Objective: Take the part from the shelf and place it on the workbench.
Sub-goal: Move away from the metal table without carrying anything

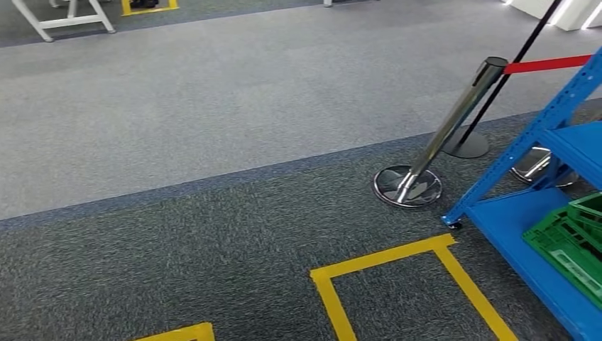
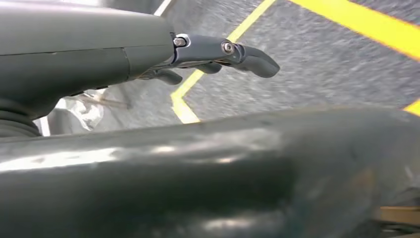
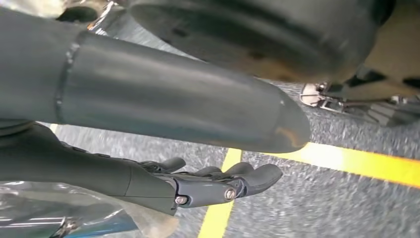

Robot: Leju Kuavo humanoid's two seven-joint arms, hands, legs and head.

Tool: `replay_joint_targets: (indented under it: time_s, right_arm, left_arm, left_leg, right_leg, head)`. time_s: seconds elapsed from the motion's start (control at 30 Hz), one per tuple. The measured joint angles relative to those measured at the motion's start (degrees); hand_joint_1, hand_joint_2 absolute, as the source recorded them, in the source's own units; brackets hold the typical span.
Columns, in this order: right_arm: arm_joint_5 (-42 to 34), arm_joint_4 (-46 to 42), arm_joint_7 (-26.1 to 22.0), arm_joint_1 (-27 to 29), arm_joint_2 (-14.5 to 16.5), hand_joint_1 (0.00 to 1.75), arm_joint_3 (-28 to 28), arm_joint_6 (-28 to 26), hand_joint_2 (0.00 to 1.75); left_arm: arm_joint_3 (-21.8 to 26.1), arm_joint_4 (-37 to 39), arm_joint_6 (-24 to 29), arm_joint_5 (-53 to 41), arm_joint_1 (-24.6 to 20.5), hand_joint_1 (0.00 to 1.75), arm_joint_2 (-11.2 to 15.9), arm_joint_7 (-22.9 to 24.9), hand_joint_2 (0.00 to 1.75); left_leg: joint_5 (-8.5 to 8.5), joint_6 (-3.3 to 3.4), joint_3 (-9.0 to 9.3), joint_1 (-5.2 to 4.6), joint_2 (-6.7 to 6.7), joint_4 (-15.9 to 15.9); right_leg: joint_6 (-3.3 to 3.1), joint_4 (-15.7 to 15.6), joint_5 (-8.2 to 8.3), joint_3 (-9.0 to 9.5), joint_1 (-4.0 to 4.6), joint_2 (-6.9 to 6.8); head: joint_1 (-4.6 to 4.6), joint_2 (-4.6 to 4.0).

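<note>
Nearest, in the left wrist view, the grey left hand [image 2: 218,57] is seen above grey carpet with yellow tape lines; its dark fingers [image 2: 252,59] are stretched out, loosely together, and nothing is held in them. In the right wrist view the grey right hand [image 3: 218,183] is seen in the same way above the carpet, with fingers [image 3: 260,174] extended side by side and nothing between them.

In the head view, a yellow tape rectangle [image 1: 397,256] is marked on the dark grey carpet floor [image 1: 177,249]. Just to the right of this rectangle the blue metal shelf [image 1: 518,227] is found, its corner foot close to the tape corner. On the lowest board of the shelf a green plastic crate [image 1: 571,241] is placed, partly cut by the picture edge. The part itself cannot be made out; what the crate contains cannot be told.

Beyond the rectangle, near the shelf foot, a shiny chrome barrier post [image 1: 447,128] with a round base is seen leaning, and a red belt [image 1: 546,65] is attached at its top. Far behind, white table legs [image 1: 64,18] are seen.
</note>
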Motion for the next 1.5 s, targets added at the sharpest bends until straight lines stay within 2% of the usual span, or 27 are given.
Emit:
replay_joint_targets:
  time_s: [0.07, 0.13, 0.2, 0.27, 0.33, 0.4, 0.43, 0.47, 0.53, 0.6, 0.7, 0.77, 0.83, 0.87, 0.9, 0.93, 0.97, 1.07, 1.13, 1.2, 1.23, 1.3, 1.33, 1.4, 1.43, 1.47, 1.5]
  right_arm:
    - [-1.2, 0.0, -1.0, -0.1, 0.2, 0.0, -0.9, -1.0, 0.0]
    - [-2.3, 0.0, -2.2, -0.2, 0.4, 0.0, -1.8, -2.0, 0.0]
    - [-3.3, 0.0, -3.2, 0.0, 0.4, 0.0, -2.9, -3.1, 0.0]
    - [-4.3, 0.0, -4.1, 0.1, 0.4, 0.0, -3.9, -4.1, 0.0]
    - [-5.4, 0.0, -5.0, -0.1, 0.3, 0.0, -4.9, -4.9, 0.0]
    - [-6.5, 0.0, -6.5, -0.2, 0.2, 0.0, -6.0, -5.7, 0.0]
    - [-7.2, -0.1, -7.5, -0.1, 0.1, 0.0, -6.6, -6.1, 0.0]
    - [-7.8, -0.1, -8.8, 0.0, 0.0, 0.0, -7.2, -6.5, 0.0]
    - [-8.7, -0.2, -11.3, 0.0, -0.2, 0.0, -8.3, -7.2, 0.0]
    - [-9.1, -0.2, -13.1, -0.4, -0.3, 0.0, -9.0, -7.6, 0.0]
    - [-10.1, -0.3, -15.3, -0.5, -0.3, 0.0, -9.9, -8.2, 0.0]
    - [-11.5, -0.4, -17.4, -0.5, -0.3, 0.0, -10.8, -8.5, 0.0]
    - [-13.1, -0.4, -19.7, -0.8, -0.3, 0.0, -11.8, -8.7, 0.0]
    - [-13.7, -0.4, -20.5, -0.9, -0.3, 0.0, -12.3, -8.8, 0.0]
    - [-14.0, -0.4, -21.0, -1.0, -0.2, 0.0, -12.8, -8.8, 0.0]
    - [-14.2, -0.4, -21.3, -1.0, -0.2, 0.0, -13.2, -8.9, 0.0]
    - [-14.2, -0.4, -21.4, -1.0, -0.2, 0.0, -13.5, -9.0, 0.0]
    - [-14.0, -0.4, -21.5, -1.0, 0.0, 0.0, -13.9, -9.0, 0.0]
    - [-13.8, -0.4, -21.6, -0.9, 0.2, 0.0, -14.0, -8.9, 0.0]
    - [-13.6, -0.4, -21.7, -0.7, 0.3, 0.0, -14.1, -8.9, 0.0]
    - [-13.6, -0.4, -21.7, -0.6, 0.3, 0.0, -14.2, -9.0, 0.0]
    - [-13.5, -0.4, -22.0, -0.8, 0.3, 0.0, -14.4, -9.2, 0.0]
    - [-13.5, -0.4, -22.3, -1.0, 0.3, 0.0, -14.4, -9.2, 0.0]
    - [-13.6, -0.4, -23.2, -1.1, 0.3, 0.0, -14.5, -9.2, 0.0]
    - [-13.7, -0.4, -23.6, -1.1, 0.3, 0.0, -14.6, -9.2, 0.0]
    - [-13.8, -0.4, -24.0, -1.0, 0.3, 0.0, -14.6, -9.2, 0.0]
    - [-13.9, -0.4, -24.2, -1.0, 0.3, 0.0, -14.7, -9.2, 0.0]
  left_arm:
    - [2.4, 0.0, 0.6, 2.2, 0.0, 0.0, -0.1, -2.3, 0.0]
    - [4.7, 0.0, 1.0, 4.3, -0.1, 0.0, -0.2, -4.6, 0.0]
    - [7.0, -0.1, 1.5, 6.6, -0.3, 0.0, -0.4, -7.1, 0.0]
    - [9.2, -0.1, 1.8, 9.0, -0.4, 0.0, -0.7, -9.5, 0.0]
    - [11.5, -0.1, 2.1, 11.3, -0.3, 0.0, -1.0, -11.7, 0.0]
    - [14.0, -0.1, 2.3, 13.7, -0.3, 0.0, -1.1, -14.1, 0.0]
    - [15.3, -0.2, 2.3, 15.0, -0.3, 0.0, -1.1, -15.7, 0.0]
    - [16.6, -0.2, 2.3, 16.2, -0.4, 0.0, -1.2, -17.5, 0.0]
    - [19.2, -0.3, 2.1, 18.1, -0.7, 0.0, -1.4, -20.8, 0.0]
    - [21.1, -0.4, 1.6, 18.4, -0.9, 0.0, -1.4, -22.7, 0.0]
    - [22.8, -0.6, 0.0, 19.4, -1.2, 0.0, -1.2, -24.1, 0.0]
    - [24.6, -0.8, -2.0, 22.1, -1.4, 0.0, -1.2, -25.1, 0.0]
    - [26.8, -0.9, -2.9, 24.3, -1.3, 0.0, -1.4, -26.2, 0.0]
    - [27.7, -0.9, -3.0, 24.8, -1.3, 0.0, -1.5, -26.6, 0.0]
    - [28.5, -0.9, -2.9, 24.9, -1.2, 0.0, -1.5, -26.8, 0.0]
    - [29.1, -0.9, -2.9, 24.8, -1.2, 0.0, -1.6, -27.0, 0.0]
    - [29.5, -0.9, -2.9, 24.8, -1.2, 0.0, -1.7, -27.1, 0.0]
    - [30.5, -0.9, -3.1, 24.8, -1.3, 0.0, -1.8, -27.3, 0.0]
    - [31.0, -0.9, -3.2, 24.8, -1.5, 0.0, -1.8, -27.7, 0.0]
    - [31.5, -1.0, -3.1, 25.2, -1.7, 0.0, -1.9, -28.2, 0.0]
    - [31.8, -1.1, -3.2, 25.4, -1.7, 0.0, -1.9, -28.3, 0.0]
    - [32.4, -1.2, -3.5, 25.9, -1.7, 0.0, -1.9, -28.6, 0.0]
    - [32.7, -1.3, -3.7, 26.0, -1.6, 0.0, -1.9, -28.8, 0.0]
    - [33.2, -1.4, -4.0, 26.1, -1.4, 0.0, -1.7, -29.3, 0.0]
    - [33.4, -1.4, -4.0, 26.1, -1.4, 0.0, -1.6, -29.6, 0.0]
    - [33.6, -1.4, -4.0, 26.1, -1.4, 0.0, -1.6, -29.8, 0.0]
    - [33.7, -1.4, -4.0, 26.1, -1.4, 0.0, -1.6, -29.9, 0.0]
  left_leg:
    - [3.04, 0.51, 2.73, -0.04, -3.26, -7.1]
    - [3.27, 0.5, 3.61, -0.11, -4.81, -9.7]
    - [3.57, 0.53, 3.89, -0.12, -3.45, -10.4]
    - [4.08, 0.85, 4.23, 0.03, -1.77, -11.4]
    - [4.24, 1.08, 4.31, 0.02, 0.21, -11.8]
    - [4.13, 1.1, 4.3, -0.02, 2.31, -11.7]
    - [4.05, 1.04, 4.33, -0.01, 3.2, -11.7]
    - [3.93, 0.91, 4.36, 0.05, 3.98, -11.6]
    - [3.53, 0.38, 4.47, 0.06, 5.26, -11.3]
    - [3.05, -0.3, 4.69, -0.17, 6.31, -10.9]
    - [2.7, -1.09, 5.16, -0.11, 7.46, -10.7]
    - [0.91, -1.63, 4.58, 0.22, 5.72, -8.7]
    - [-2.95, -1.87, 1.82, 0.35, 2.74, -2.0]
    - [-4.76, -1.84, -0.04, 0.35, 1.96, 2.2]
    - [-5.71, -1.75, -1.55, 0.3, 1.61, 5.3]
    - [-5.4, -1.54, -2.25, 0.25, 1.43, 6.5]
    - [-3.99, -1.23, -1.97, 0.18, 1.24, 5.5]
    - [2.17, 0.15, 2.37, -0.12, -1.09, -5.6]
    - [3.18, 0.54, 3.89, -0.29, -2.44, -9.7]
    - [3.28, 0.61, 4.05, -0.29, -2.24, -10.5]
    - [3.58, 0.74, 4.2, -0.21, -1.93, -11.0]
    - [4.2, 1.08, 4.48, 0.07, -1.07, -12.0]
    - [4.28, 1.16, 4.52, 0.04, -0.56, -12.1]
    - [4.28, 1.2, 4.44, 0.04, 0.41, -12.1]
    - [4.24, 1.14, 4.43, 0.07, 0.79, -12.1]
    - [4.17, 1.03, 4.43, 0.14, 1.04, -12.0]
    - [4.06, 0.83, 4.45, 0.25, 1.18, -11.9]
  right_leg:
    - [0.23, 0.1, 0.06, -0.1, 0.03, 1.56]
    - [0.85, 0.1, 0.32, -0.63, -0.22, 2.95]
    - [1.57, 0.1, 0.5, -1.44, -0.48, 3.63]
    - [1.98, 2.2, -0.99, -2.97, -0.27, 0.88]
    - [2.35, 8.8, -4.59, -6.26, -0.15, -2.86]
    - [2.88, 15.0, -6.83, -9.31, -0.38, -4.1]
    - [3.12, 15.5, -6.42, -9.43, -0.53, -4.37]
    - [3.34, 13.5, -4.98, -8.28, -0.71, -4.78]
    - [3.58, 5.6, -1.67, -3.75, -0.85, -7.09]
    - [3.06, 0.4, -0.32, -0.64, -0.74, -8.79]
    - [1.77, -0.1, -0.25, -0.44, -0.56, -7.51]
    - [1.01, -0.2, -0.01, -0.48, -0.64, -6.26]
    - [0.42, -0.2, 0.19, -0.53, -0.63, -4.84]
    - [0.22, -0.2, 0.24, -0.58, -0.54, -4.03]
    - [0.13, -0.2, 0.27, -0.59, -0.43, -3.17]
    - [0.08, -0.2, 0.29, -0.57, -0.31, -2.29]
    - [0.06, -0.2, 0.32, -0.51, -0.2, -1.44]
    - [0.12, -0.1, 0.42, -0.49, 0.0, 0.66]
    - [0.54, 0.0, 0.59, -0.89, -0.05, 1.5]
    - [1.25, -0.1, 0.78, -1.29, -0.22, 2.03]
    - [1.53, 0.1, 0.53, -1.58, -0.23, 1.51]
    - [1.98, 3.4, -1.8, -3.35, -0.1, -1.01]
    - [2.18, 6.8, -3.7, -4.89, -0.12, -2.54]
    - [2.73, 13.8, -6.77, -8.05, -0.39, -3.95]
    - [3.03, 15.4, -7.01, -8.67, -0.62, -4.17]
    - [3.31, 14.6, -6.11, -8.07, -0.86, -4.32]
    - [3.55, 11.6, -4.4, -6.34, -1.13, -4.5]
  head:
    - [0.04, 0.0]
    - [0.05, 0.0]
    - [0.05, 0.0]
    - [0.35, 0.0]
    - [0.67, 0.0]
    - [0.73, 0.0]
    - [0.73, 0.0]
    - [0.74, 0.0]
    - [0.8, 0.0]
    - [0.67, 0.0]
    - [0.42, 0.0]
    - [0.27, 0.0]
    - [0.09, 0.0]
    - [0.06, 0.0]
    - [0.05, 0.0]
    - [0.05, 0.0]
    - [0.07, 0.0]
    - [0.08, 0.0]
    - [0.09, 0.0]
    - [0.09, 0.0]
    - [0.13, 0.0]
    - [0.4, 0.0]
    - [0.54, 0.0]
    - [0.63, 0.0]
    - [0.63, 0.0]
    - [0.63, 0.0]
    - [0.64, 0.0]
